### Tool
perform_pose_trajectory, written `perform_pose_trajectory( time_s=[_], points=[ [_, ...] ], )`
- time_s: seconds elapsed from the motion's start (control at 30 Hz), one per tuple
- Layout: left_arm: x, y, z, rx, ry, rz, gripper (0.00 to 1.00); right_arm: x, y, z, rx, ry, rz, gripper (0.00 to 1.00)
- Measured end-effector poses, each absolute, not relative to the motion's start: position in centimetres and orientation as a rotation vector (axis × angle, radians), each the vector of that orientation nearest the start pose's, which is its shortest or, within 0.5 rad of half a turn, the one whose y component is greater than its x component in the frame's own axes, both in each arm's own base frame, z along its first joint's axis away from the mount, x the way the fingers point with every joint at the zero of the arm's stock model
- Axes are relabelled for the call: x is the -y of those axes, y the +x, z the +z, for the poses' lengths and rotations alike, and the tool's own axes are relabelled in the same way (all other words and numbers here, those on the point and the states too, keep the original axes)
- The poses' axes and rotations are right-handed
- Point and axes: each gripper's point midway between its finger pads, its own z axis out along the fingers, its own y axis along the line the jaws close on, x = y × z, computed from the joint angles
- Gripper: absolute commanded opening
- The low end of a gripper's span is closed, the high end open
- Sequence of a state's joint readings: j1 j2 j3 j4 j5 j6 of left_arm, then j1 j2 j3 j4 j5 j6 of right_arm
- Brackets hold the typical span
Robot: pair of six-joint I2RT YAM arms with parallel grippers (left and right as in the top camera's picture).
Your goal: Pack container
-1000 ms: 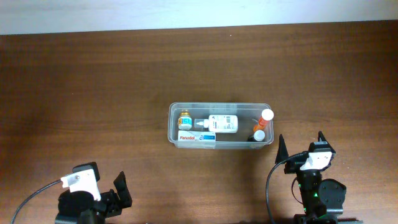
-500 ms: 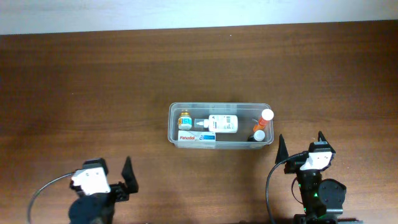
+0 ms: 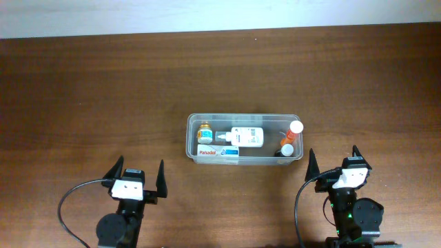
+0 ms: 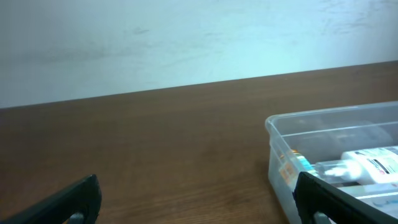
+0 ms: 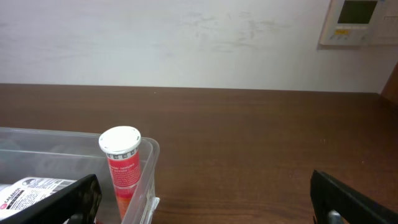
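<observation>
A dark brown wooden table (image 3: 103,89) is seen from above, with a pale wall behind it in both wrist views. A white wall panel with a small display (image 5: 358,21) is shown at the top right of the right wrist view.

The container (image 3: 189,138) is set slightly right of the table's middle, its long sides running left to right. Inside it, a white bottle (image 3: 247,136) is laid on its side near the centre, and a small bottle with a yellow label (image 3: 204,132) is placed at the left end. A red and white box marked Panadol (image 3: 217,151) is lodged along the near wall. At the right end a red tube with a white cap (image 3: 292,133) is leaned against the corner, with a second white-capped item – too small to identify – just beside it.

The left fingers (image 3: 161,180) are held spread wide with nothing between them, near the table's front edge and well apart from the container. The right fingers (image 3: 310,167) are likewise spread and empty – just short of the container's right end.
</observation>
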State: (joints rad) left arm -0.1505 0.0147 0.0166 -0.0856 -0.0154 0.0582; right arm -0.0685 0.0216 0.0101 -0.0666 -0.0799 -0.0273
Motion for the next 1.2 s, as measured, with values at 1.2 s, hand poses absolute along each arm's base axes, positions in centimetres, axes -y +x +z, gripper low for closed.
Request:
perform_pose_trajectory(
  time_s=[1.2],
  points=[
    [3.87, 24.29, 15.77, -1.643, 0.191, -0.068, 0.99, 0.31, 24.67, 15.73, -1.648, -0.029, -0.009, 0.98]
  ],
)
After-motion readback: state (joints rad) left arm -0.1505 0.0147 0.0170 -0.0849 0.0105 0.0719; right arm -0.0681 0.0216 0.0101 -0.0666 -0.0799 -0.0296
